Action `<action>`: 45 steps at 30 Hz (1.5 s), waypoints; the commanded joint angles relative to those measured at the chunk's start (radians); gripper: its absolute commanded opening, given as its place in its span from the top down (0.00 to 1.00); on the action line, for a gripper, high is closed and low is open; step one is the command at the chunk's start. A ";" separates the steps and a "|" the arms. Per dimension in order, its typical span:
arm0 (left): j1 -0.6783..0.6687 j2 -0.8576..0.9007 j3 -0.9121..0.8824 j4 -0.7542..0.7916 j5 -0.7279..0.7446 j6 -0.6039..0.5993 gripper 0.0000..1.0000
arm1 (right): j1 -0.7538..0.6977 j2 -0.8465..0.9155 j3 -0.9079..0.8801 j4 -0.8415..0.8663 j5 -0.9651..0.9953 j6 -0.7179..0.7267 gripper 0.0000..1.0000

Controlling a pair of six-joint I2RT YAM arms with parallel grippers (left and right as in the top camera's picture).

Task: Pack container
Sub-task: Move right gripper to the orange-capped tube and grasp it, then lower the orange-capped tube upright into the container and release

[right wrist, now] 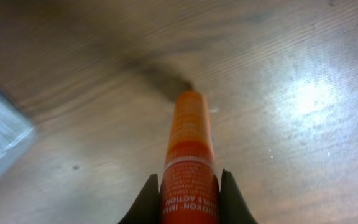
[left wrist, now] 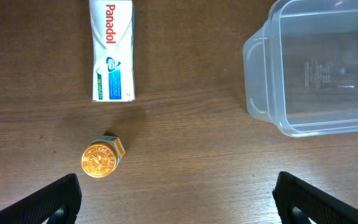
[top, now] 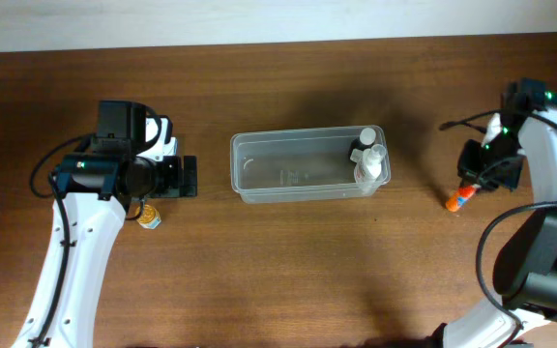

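Note:
The clear plastic container (top: 303,164) stands mid-table with a small dark white-capped bottle and a small clear one (top: 367,159) in its right end; its corner shows in the left wrist view (left wrist: 309,68). My right gripper (top: 477,179) is shut on an orange tube (top: 460,199) at the far right; the tube fills the space between the fingers in the right wrist view (right wrist: 189,162), tip pointing at the table. My left gripper (left wrist: 176,196) is open and empty, left of the container. A white Panadol box (left wrist: 112,50) and a small gold-lidded jar (left wrist: 100,160) lie below it.
The gold-lidded jar also shows in the overhead view (top: 150,219) by the left arm. A pale wall strip runs along the table's far edge (top: 259,19). Bare wooden tabletop lies in front of the container.

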State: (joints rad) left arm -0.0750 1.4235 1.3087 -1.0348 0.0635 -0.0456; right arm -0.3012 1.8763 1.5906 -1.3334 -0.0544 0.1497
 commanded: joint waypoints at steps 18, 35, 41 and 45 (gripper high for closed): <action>0.008 0.003 0.019 0.001 -0.007 0.015 0.01 | 0.589 -0.062 0.479 -0.140 -0.013 -0.040 0.93; 0.008 0.003 0.019 0.002 -0.007 0.015 0.01 | 0.594 0.267 0.479 0.000 -0.013 -0.068 0.93; 0.008 0.003 0.019 0.002 -0.007 0.015 0.01 | 0.588 0.309 0.478 0.012 -0.012 -0.068 0.93; 0.008 0.003 0.019 0.002 -0.007 0.015 0.01 | 0.588 0.336 0.478 0.014 0.016 -0.067 0.93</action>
State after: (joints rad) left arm -0.0750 1.4235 1.3087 -1.0344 0.0631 -0.0456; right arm 0.2897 2.1857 2.0590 -1.3258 -0.0696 0.0933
